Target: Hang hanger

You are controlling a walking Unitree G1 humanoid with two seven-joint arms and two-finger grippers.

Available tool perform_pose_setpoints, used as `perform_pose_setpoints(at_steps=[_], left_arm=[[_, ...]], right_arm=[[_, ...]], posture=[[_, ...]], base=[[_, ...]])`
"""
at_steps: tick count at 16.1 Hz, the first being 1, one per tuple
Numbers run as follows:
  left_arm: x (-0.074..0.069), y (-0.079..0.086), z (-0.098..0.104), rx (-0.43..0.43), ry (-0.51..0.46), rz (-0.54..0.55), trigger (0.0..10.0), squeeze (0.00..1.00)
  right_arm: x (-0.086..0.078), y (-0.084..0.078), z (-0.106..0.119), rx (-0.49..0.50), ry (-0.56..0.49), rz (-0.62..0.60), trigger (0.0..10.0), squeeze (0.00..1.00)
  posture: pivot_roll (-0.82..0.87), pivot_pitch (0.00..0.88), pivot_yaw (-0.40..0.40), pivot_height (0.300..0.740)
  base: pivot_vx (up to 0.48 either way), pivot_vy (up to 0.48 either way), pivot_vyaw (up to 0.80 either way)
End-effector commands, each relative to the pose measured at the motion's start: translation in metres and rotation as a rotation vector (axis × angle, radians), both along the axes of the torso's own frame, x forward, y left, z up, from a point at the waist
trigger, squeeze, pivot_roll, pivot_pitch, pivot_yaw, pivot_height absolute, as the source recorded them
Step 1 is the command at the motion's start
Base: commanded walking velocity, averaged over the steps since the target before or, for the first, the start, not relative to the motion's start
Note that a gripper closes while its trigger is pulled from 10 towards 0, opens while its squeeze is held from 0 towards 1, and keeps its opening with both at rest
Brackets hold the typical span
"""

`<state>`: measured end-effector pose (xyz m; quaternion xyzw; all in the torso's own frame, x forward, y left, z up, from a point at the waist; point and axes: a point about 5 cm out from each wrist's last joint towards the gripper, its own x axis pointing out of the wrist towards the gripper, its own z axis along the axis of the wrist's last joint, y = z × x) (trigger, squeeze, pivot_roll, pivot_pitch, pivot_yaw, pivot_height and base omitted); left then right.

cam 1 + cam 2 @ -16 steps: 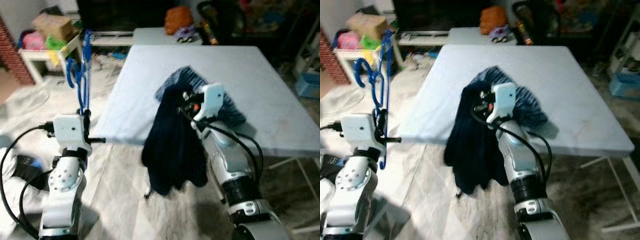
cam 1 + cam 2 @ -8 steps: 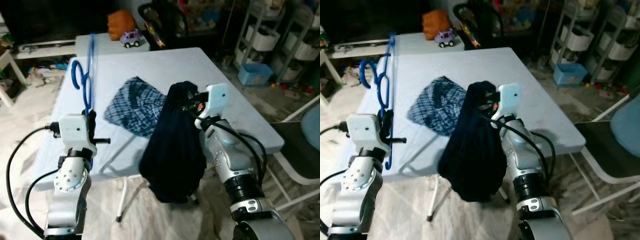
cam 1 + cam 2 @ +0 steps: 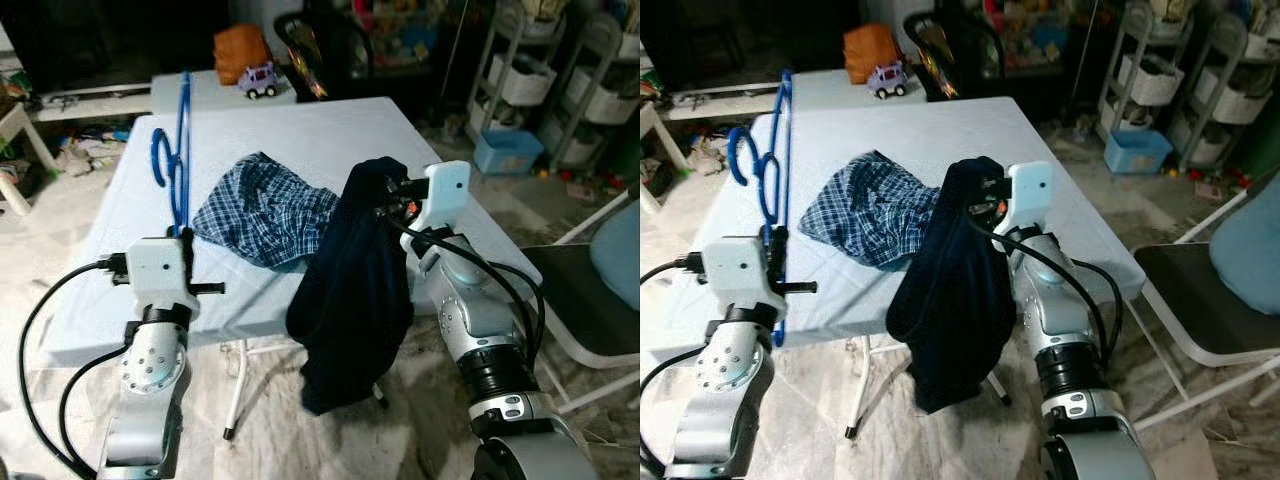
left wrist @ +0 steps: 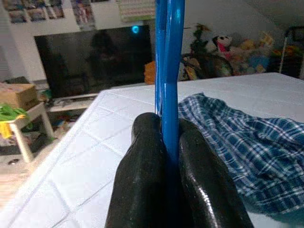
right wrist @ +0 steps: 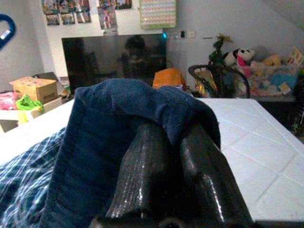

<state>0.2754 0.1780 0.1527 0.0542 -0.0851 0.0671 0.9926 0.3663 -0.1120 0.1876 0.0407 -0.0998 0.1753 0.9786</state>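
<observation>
Your left gripper [image 4: 164, 156] has its two black fingers [image 4: 137, 180] pressed together on the blue hanger [image 3: 178, 160], pinching its thin plastic bars near the middle of its length. The hanger stands nearly upright in that gripper, its long axis running vertically, with the hook [image 3: 742, 160] curling out toward your left side about two thirds of the way up. It is held in the air over the near left edge of the white table [image 3: 330, 130], not touching the tabletop as far as you can see. Your right gripper [image 5: 173, 156] is clamped on a dark navy garment [image 3: 355, 290]; the cloth folds over the fingertips and hangs straight down from them, draping past the front edge of the table toward the floor. From the wrist view the fingers look closed on the fabric, though the cloth hides their tips, so the exact bite is hard to judge. A blue plaid shirt [image 3: 265, 215] lies crumpled on the table between the two grippers, just beside the hanging garment. Beyond the far end of the table sit an orange bag [image 3: 242, 47] and a small toy car [image 3: 261, 78]. A chair [image 3: 1210, 290] stands to your right.
</observation>
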Motion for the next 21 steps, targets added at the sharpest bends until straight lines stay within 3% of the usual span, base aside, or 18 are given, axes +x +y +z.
perform_pose_setpoints(at_steps=[1,4,7,9,11,13,15,16,17,19,21], left_arm=[[-0.002,0.004,0.007,0.022,-0.023,0.023,10.0,0.0],[-0.005,0.004,0.005,0.019,-0.014,0.02,10.0,0.0],[-0.005,-0.001,0.004,0.017,-0.009,0.0,10.0,0.0],[-0.003,-0.003,0.004,0.013,-0.01,-0.002,10.0,0.0],[-0.003,-0.003,0.002,0.009,-0.008,0.004,10.0,0.0],[-0.002,-0.004,0.001,0.007,-0.006,0.01,10.0,0.0],[-0.002,-0.006,0.001,0.006,-0.007,0.01,10.0,0.0],[0.0,-0.008,0.003,0.005,-0.02,0.013,10.0,0.0],[0.0,-0.01,0.006,0.011,-0.038,0.02,10.0,0.0],[-0.003,-0.007,0.007,0.01,-0.048,0.042,10.0,0.0],[-0.007,-0.003,0.005,0.011,-0.046,0.069,10.0,0.0]], right_arm=[[0.004,0.0,0.01,-0.018,-0.024,-0.008,10.0,0.0],[0.014,0.0,0.019,-0.031,-0.021,0.019,10.0,0.0],[0.036,0.011,0.065,0.015,-0.055,0.12,10.0,0.0],[0.041,0.024,0.089,0.003,-0.089,0.187,10.0,0.0],[0.041,0.057,0.127,0.022,-0.095,0.401,10.0,0.0],[0.04,0.068,0.174,0.072,-0.19,0.352,10.0,0.0],[0.037,0.071,0.193,0.094,-0.23,0.338,10.0,0.0],[0.029,0.072,0.229,0.113,-0.326,0.323,10.0,0.0],[0.018,0.067,0.267,0.126,-0.435,0.281,10.0,0.0],[0.009,0.054,0.295,0.185,-0.516,0.245,10.0,0.0],[0.001,0.038,0.312,0.118,-0.641,0.13,10.0,0.0]], posture=[[0.05,0.039,-0.003,0.74],[0.05,0.042,-0.005,0.74],[0.04,0.043,-0.007,0.74],[0.04,0.043,-0.012,0.74],[0.05,0.038,-0.025,0.74],[0.05,0.026,-0.032,0.74],[0.05,0.018,-0.037,0.74],[0.06,0.009,-0.048,0.74],[0.07,0.008,-0.056,0.74],[0.07,0.011,-0.066,0.74],[0.08,0.018,-0.075,0.74]], base=[[0.0,0.0,0.0],[0.0,0.0,0.0],[0.0,0.0,0.0],[0.0,0.0,0.0],[0.0,0.0,0.0],[0.0,0.0,0.0],[0.0,0.0,0.0],[0.0,0.0,0.0],[0.0,0.0,0.0],[0.0,0.0,0.0],[0.0,0.0,0.0]])
